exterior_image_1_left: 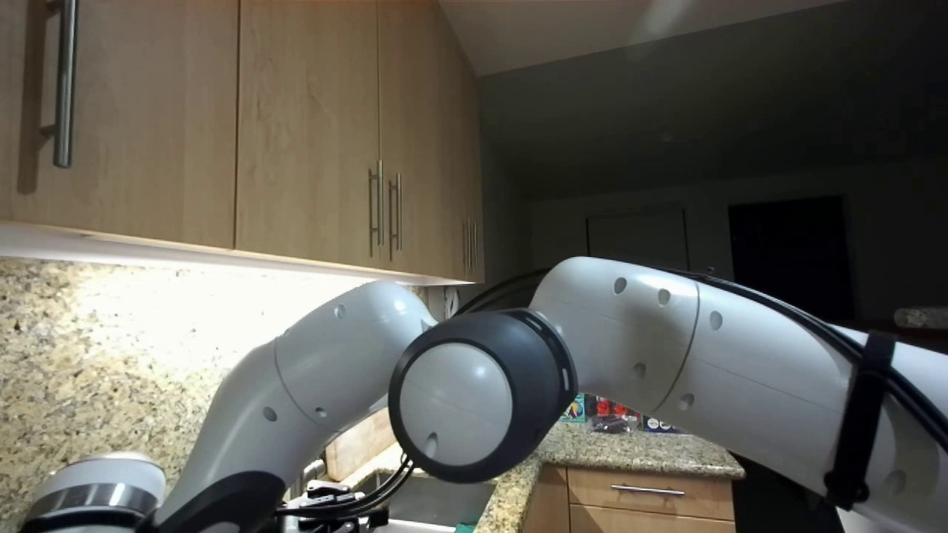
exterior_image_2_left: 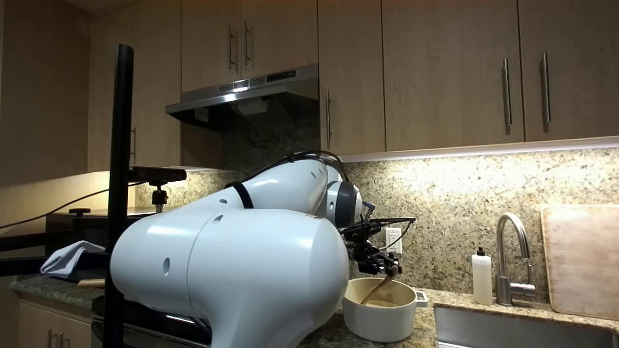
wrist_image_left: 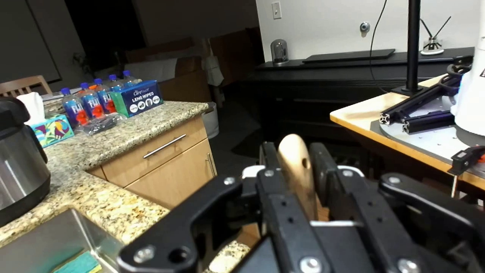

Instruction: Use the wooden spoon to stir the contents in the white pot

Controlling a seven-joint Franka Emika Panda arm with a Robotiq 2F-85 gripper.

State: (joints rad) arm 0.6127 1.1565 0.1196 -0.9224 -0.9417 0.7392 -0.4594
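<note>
In an exterior view we see the white pot (exterior_image_2_left: 382,324) upright on the speckled counter (exterior_image_2_left: 425,328), nr the sink (exterior_image_2_left: 512,331), w/ 1 side handle (exterior_image_2_left: 422,298) showing. The wooden spoon (exterior_image_2_left: 378,290) slants down into it, lower end inside; we can't make out what's in there or if the tip touches btm. The gripper (wrist_image_left: 293,149) hangs above the pot; in the wrist view we find its fingers (wrist_image_left: 269,161) clamped on the spoon's handle, a hole (wrist_image_left: 305,163) nr the handle's end visible b/w them. The arm (exterior_image_1_left: 459,407) is bent in both exterior views. Behind the sink we note a bottle (exterior_image_2_left: 482,280) w/ blk top, a faucet (exterior_image_2_left: 503,287) & a cutting board (exterior_image_2_left: 582,261). Wrist view adds a teal sponge (wrist_image_left: 80,262) in the sink.
</note>
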